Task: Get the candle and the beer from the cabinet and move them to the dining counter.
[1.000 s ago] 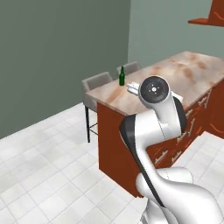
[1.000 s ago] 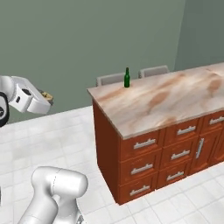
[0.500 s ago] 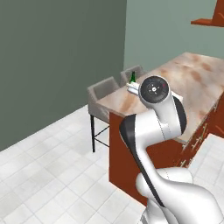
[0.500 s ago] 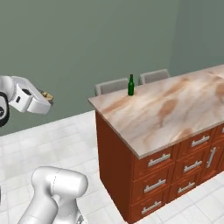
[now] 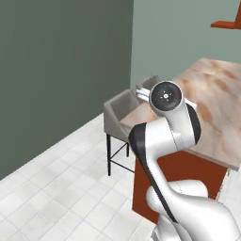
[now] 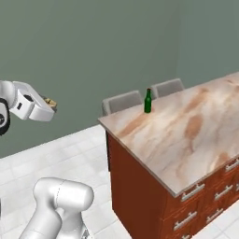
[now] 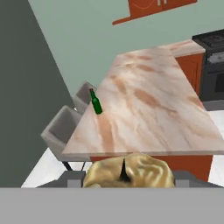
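Candle: tan-beige lump with a dark wick slit, seated between the finger tips at the bottom of the hand view; in the right base view a small tan spot at the end of the hand, in the air off the end of the dining counter and well clear of it.
Gripper: held out at the far left of the right base view, level, above the tiled floor; fingers half spread and pinching the candle from both sides.
Beer: dark-green bottle, upright, on the dining counter near the corner at the stool side, close to the back edge; in the hand view it stands at the left edge of the slab.
Dining counter: beige-pink veined slab on a reddish-brown base with grey-handled drawers; its near short edge faces the hand.
Cabinet: reddish-brown wall unit, seen at the top of the hand view, beyond the far end of the counter.
Stools: two grey seats along the back edge of the counter, just behind the beer.
Stove: black, at the counter's far right corner in the hand view.
Floor: pale tiles.
Arm: white, rising in front of the counter's near end in the left base view.
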Robot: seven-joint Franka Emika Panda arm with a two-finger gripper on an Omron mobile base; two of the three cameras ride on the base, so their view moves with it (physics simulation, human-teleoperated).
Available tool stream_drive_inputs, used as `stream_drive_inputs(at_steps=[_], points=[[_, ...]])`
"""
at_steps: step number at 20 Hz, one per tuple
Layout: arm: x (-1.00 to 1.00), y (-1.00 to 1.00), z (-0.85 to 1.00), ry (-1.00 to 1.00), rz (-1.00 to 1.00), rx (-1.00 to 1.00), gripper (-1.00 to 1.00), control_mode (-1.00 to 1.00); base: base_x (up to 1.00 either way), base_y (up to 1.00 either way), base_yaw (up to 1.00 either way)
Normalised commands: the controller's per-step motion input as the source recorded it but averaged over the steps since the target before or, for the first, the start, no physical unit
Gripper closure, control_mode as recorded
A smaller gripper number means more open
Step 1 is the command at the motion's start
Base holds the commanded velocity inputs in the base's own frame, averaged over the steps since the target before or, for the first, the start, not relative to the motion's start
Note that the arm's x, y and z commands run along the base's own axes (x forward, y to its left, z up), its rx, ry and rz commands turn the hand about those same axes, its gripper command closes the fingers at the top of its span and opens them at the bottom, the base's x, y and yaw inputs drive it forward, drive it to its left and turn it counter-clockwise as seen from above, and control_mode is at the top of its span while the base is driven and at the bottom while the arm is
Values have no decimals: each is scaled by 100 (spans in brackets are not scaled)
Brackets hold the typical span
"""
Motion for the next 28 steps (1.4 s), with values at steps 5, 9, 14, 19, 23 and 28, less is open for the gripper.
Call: stream_drive_inputs(at_steps=[5, 9, 14, 19, 23, 28], points=[[0, 0, 0, 0, 0, 0, 100, 100, 42, 66, -25], [0, 0, 0, 0, 0, 0, 100, 100, 43, 64, -27], [0, 0, 0, 0, 0, 0, 100, 100, 44, 61, -30], [0, 0, 0, 0, 0, 0, 100, 100, 45, 58, -33], [0, 0, 0, 0, 0, 0, 100, 100, 45, 57, -33], [0, 0, 0, 0, 0, 0, 100, 100, 45, 56, -34]])
